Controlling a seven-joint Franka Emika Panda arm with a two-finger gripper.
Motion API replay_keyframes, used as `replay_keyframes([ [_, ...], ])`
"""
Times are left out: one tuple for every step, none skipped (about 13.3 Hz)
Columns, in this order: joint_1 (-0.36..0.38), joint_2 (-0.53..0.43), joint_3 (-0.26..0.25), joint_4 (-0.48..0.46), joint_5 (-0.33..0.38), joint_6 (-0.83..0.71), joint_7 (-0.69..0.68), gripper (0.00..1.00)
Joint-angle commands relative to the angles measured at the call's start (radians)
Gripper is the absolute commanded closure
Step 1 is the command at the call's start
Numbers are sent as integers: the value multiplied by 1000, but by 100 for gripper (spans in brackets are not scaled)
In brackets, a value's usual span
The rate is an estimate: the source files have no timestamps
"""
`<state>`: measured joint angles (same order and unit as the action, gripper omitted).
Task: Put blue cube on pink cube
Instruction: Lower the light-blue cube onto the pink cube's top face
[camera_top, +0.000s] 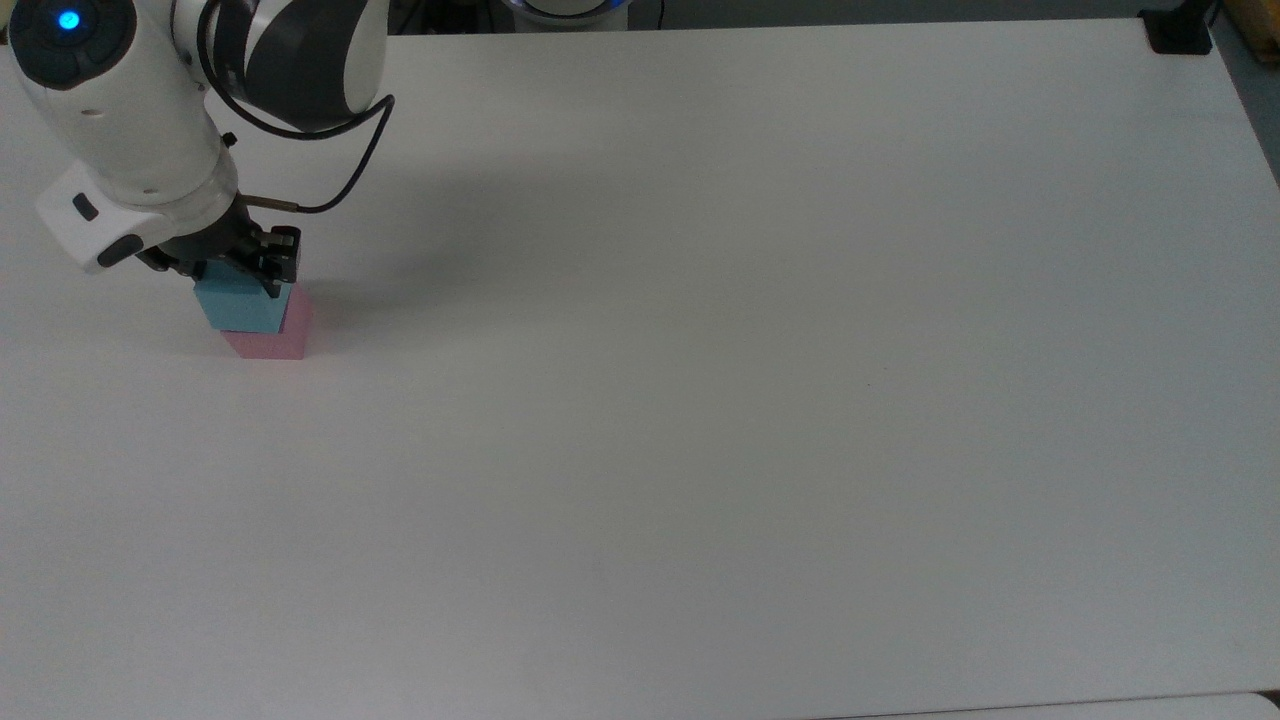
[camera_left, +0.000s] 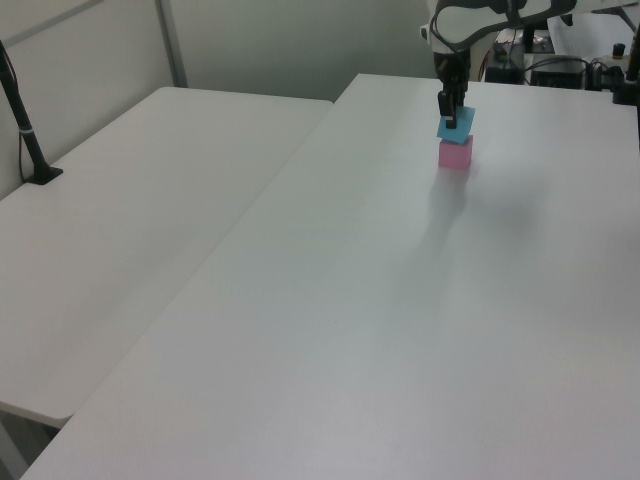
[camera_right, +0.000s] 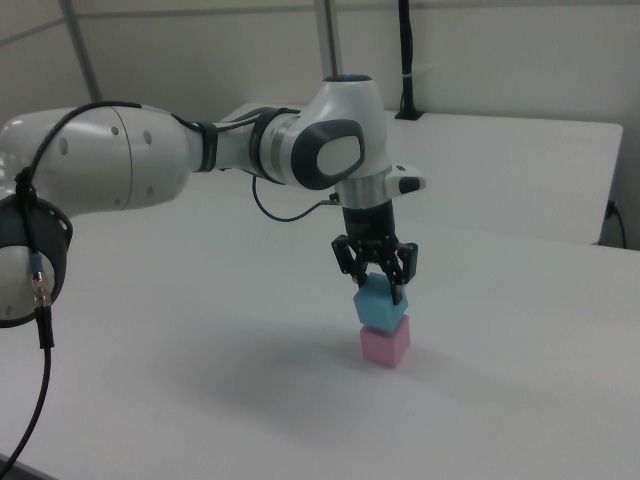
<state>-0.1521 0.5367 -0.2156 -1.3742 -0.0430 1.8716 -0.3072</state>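
Here, white table (camera_top: 760, 400), grey wall (camera_right: 500, 50) behind; claw (camera_right: 378, 283) gripping blue cube (camera_right: 379, 304) atop pink cube (camera_right: 385, 345).

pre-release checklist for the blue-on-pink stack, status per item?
1. End effector shut on the blue cube: ok.
2. Blue cube above the pink cube: ok in all three views.
3. Blue cube seated on pink cube, no gap: looks in contact in the right view; full seating cannot tell.
4. Faces squared: not ok, blue cube looks rotated and tilted in the left view.
5. Pink cube flat on the table: ok.
6. Table near the stack free of obstacles: ok.
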Motion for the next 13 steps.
replay_keyframes([
  [0,8,-1,15,9,12,14,61],
  [0,8,-1,15,9,11,14,60],
  [0,8,-1,14,9,11,13,55],
  [0,8,-1,12,8,11,14,51],
  [0,8,-1,11,8,11,13,50],
  [0,8,-1,10,8,11,13,48],
  [0,6,-1,9,8,9,13,47],
  [0,6,-1,9,8,9,11,46],
  [0,6,-1,9,8,9,11,40],
  [0,6,-1,9,9,9,11,39],
  [0,6,-1,9,8,9,11,38],
  [0,6,-1,9,9,9,11,36],
  [0,6,-1,9,9,9,10,34],
])
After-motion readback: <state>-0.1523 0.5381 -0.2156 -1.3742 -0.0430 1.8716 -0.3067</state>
